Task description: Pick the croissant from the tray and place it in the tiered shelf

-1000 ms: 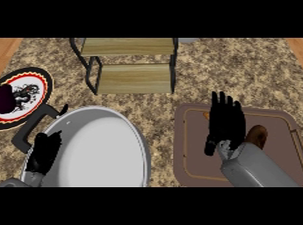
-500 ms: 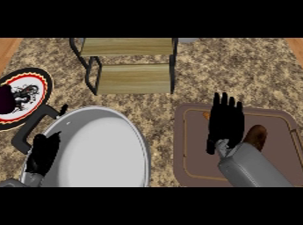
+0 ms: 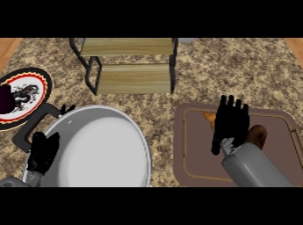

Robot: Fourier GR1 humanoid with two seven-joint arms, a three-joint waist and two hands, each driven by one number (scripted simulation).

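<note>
Head view: right robot hand (image 3: 230, 119) open, fingers straight, over tray (image 3: 196, 167) at table's right edge. Croissant (image 3: 255, 136) on tray, mostly hidden beneath it. Left robot hand (image 3: 43, 151) open, resting on pan (image 3: 108, 149) rim. Shelf (image 3: 131, 66) at far edge.

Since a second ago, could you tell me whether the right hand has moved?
Barely, if at all: the right hand stays open over the tray, fingertips near its far rim, part covering the croissant.
</note>
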